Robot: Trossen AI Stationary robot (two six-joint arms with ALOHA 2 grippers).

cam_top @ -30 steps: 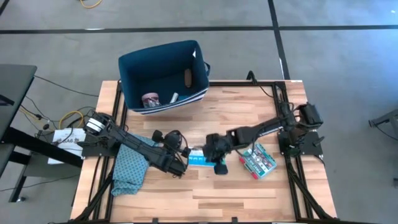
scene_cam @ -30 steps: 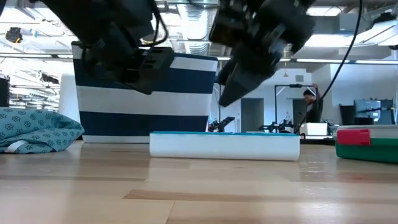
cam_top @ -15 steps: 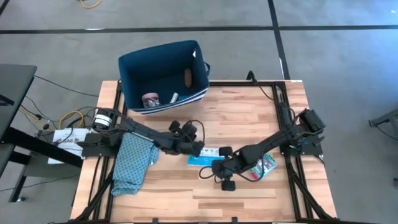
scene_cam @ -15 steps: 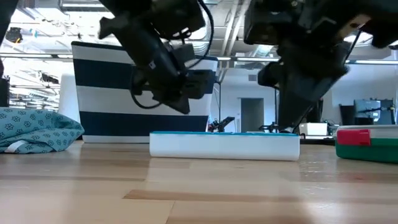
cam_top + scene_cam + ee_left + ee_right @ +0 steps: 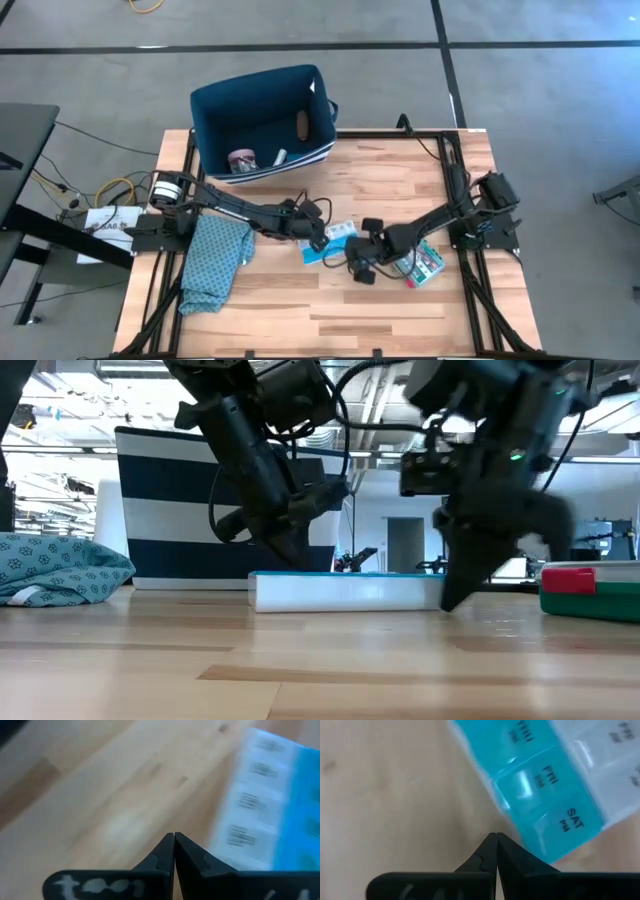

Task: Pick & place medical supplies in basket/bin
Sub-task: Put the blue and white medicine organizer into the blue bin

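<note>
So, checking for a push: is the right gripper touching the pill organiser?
Cannot tell. The shut right gripper sits at the pill organiser's edge in its wrist view; no gap or contact shows plainly.

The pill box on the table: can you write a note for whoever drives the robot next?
Left tool: shut, empty, at one end of the pill organiser.
Right tool: shut, empty, at its other end.
Organiser lies mid-table, tilted between both tools; flat box lies near the right arm.
Done: pink roll, white stick and brown block are in the bin.
Left: organiser and flat box.
</note>
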